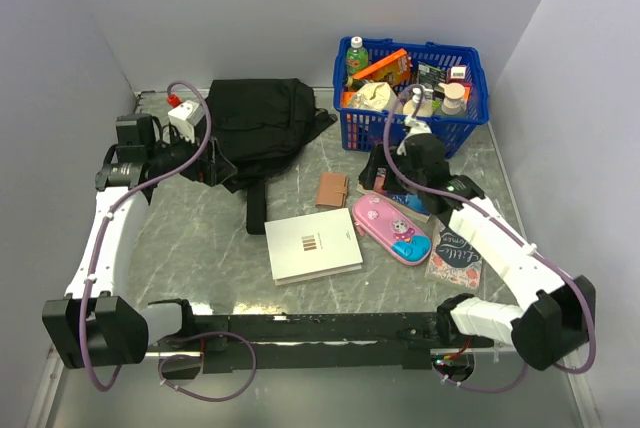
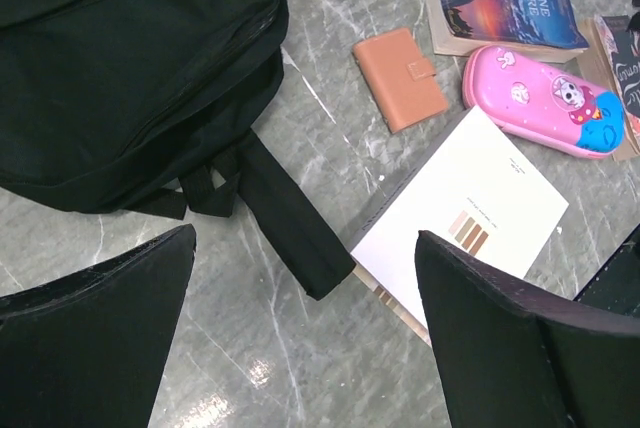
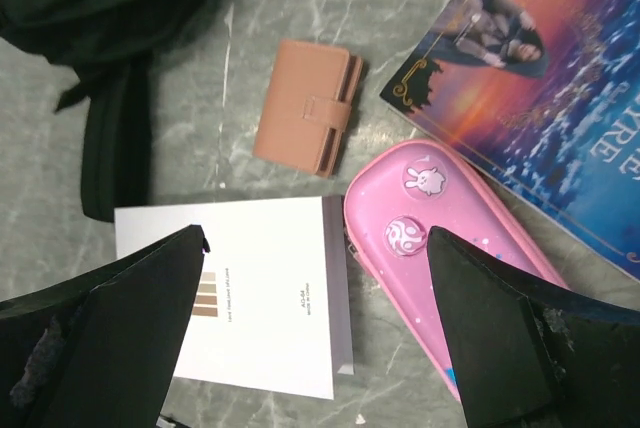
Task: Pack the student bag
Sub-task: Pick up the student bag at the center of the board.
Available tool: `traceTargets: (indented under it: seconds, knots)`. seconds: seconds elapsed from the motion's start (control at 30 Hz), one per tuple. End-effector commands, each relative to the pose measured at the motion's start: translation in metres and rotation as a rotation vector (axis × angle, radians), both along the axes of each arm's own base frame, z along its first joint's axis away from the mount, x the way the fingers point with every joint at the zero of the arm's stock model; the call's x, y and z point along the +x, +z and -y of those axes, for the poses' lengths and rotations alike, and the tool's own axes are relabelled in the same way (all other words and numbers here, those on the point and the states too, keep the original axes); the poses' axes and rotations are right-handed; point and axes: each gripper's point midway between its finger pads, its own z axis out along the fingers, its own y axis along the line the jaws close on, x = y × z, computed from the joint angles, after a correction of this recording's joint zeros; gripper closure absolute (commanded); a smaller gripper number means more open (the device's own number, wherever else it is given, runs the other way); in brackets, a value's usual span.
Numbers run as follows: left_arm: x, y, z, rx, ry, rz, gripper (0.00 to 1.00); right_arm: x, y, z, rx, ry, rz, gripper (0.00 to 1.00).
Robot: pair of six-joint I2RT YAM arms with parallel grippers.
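Grey marbled tabletop [image 1: 200, 248] seen from above: the student bag [image 1: 255, 128] lies at eleven o'clock, a white booklet [image 1: 312, 245] at centre. Left wrist view: the left fingers [image 2: 95, 328] are spread, empty, above the bag's strap [image 2: 290, 218]. Right wrist view: the right fingers [image 3: 110, 338] are spread, empty, over a pink pencil case [image 3: 420, 218]. Packing is judged unstarted; opening the bag is called for.

I get soft, even overhead light in all three views, with only faint, short shadows hugging the student bag [image 1: 258, 123] and the things in front of it. The bag reads as near-solid black with its folds barely separable, the white booklet [image 1: 312, 245] just in front of it is close to washed out, and the table [image 2: 300, 368] past the bag's strap carries a pale sheen. On the wrist cameras the fingers [image 2: 95, 338] nearest the lens look dark and soft-edged, while the bag stays sharp only in the left one.
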Motion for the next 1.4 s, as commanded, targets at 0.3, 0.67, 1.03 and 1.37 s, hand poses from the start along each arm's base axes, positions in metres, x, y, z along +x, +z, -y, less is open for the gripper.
traceTargets:
  seconds: [0.3, 0.67, 1.03, 1.37]
  knots:
    - [0.062, -0.048, -0.015, 0.161, -0.088, 0.06, 0.04, -0.005, 0.015, -0.004, -0.055, -0.036, 0.05, 0.0]
    - [0.112, -0.092, -0.036, 0.4, -0.135, 0.135, 0.04, -0.022, 0.027, 0.0, -0.054, -0.003, 0.099, 0.0]
    - [0.12, -0.146, -0.035, 0.484, -0.188, 0.081, 0.01, -0.031, 0.031, -0.001, -0.032, 0.026, 0.117, 0.0]
    - [0.14, -0.133, -0.033, 0.498, -0.11, 0.158, 0.79, -0.039, 0.032, -0.002, -0.005, 0.045, 0.131, 0.07]
